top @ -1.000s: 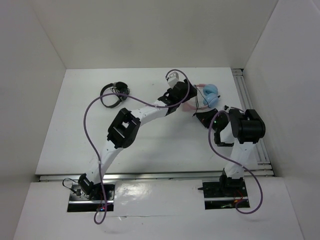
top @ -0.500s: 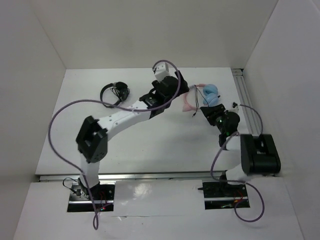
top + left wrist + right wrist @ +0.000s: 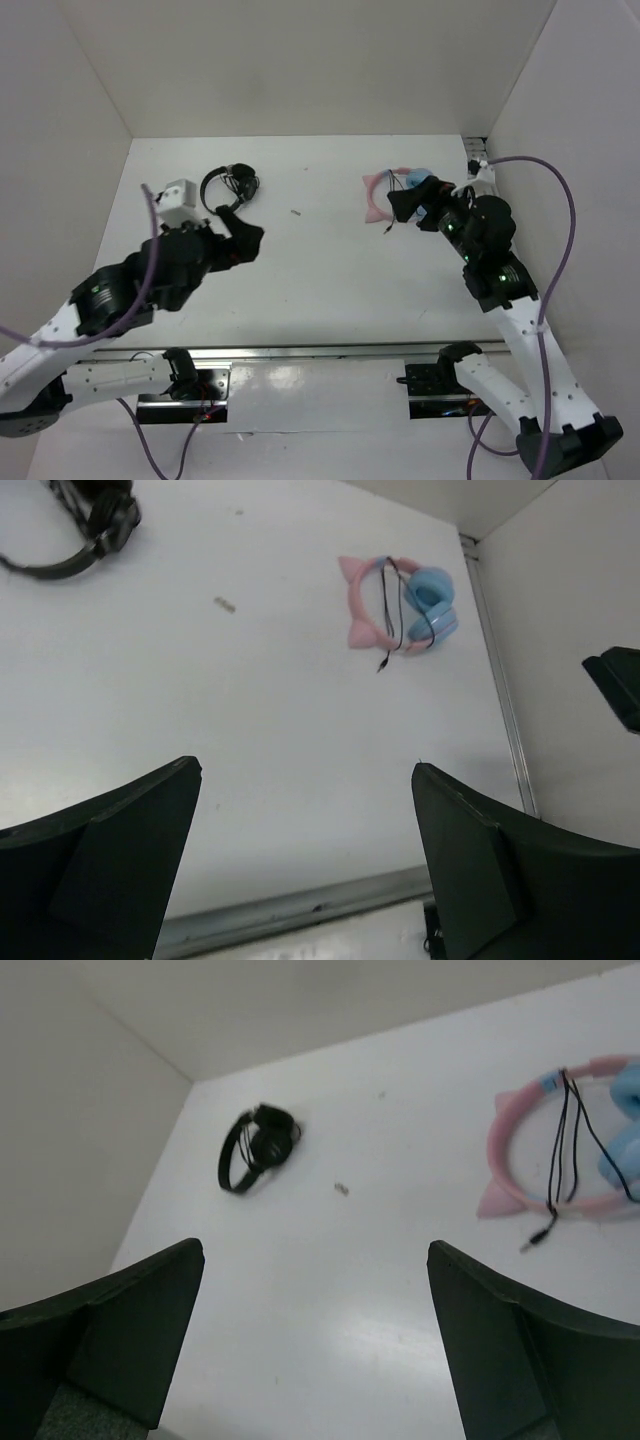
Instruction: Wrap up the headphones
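My left hand [image 3: 243,240] and right hand [image 3: 403,203] hang with fingers spread wide above the white surface [image 3: 320,275]. The pink cat-ear headphones [image 3: 398,606] lie upper right, near the white wall [image 3: 565,140].

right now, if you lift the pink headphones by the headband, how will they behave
The thin cable, draped loosely across the headband, would probably dangle and slide. The blue ear cups bunched at one end likely make that end sag.
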{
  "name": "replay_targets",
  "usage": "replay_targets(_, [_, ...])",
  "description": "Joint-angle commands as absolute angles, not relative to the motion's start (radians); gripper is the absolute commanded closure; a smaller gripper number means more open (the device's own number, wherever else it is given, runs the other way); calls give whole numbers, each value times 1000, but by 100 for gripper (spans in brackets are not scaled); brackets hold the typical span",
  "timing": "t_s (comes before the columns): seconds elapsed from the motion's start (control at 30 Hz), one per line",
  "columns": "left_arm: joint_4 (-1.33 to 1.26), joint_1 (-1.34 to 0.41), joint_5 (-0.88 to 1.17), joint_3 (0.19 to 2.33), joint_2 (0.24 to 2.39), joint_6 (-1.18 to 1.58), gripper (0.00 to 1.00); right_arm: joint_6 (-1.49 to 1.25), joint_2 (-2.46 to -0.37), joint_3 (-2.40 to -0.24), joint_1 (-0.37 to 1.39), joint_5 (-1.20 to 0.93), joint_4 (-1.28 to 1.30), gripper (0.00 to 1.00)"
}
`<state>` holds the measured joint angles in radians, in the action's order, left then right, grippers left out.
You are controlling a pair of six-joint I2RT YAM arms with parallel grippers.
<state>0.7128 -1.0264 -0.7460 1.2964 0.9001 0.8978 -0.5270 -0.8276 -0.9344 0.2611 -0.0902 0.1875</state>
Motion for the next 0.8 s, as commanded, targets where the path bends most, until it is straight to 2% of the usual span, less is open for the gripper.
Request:
replay_targets(0.0, [1038, -1031, -674, 1266, 761, 960, 0, -431, -730, -986, 275, -127, 517, 0])
replay_targets(0.2, [1207, -1031, -585, 1115, 397, 972, 0, -391, -605, -1103, 275, -201, 721, 0])
replay_targets(0.33, [1259, -1011, -537, 1114, 269, 988, 0, -359, -557, -1103, 275, -201, 791, 0])
replay_targets(0.77, [1367, -928, -528, 1144, 276, 1000, 0, -350, -523, -1127, 275, -204, 813, 0])
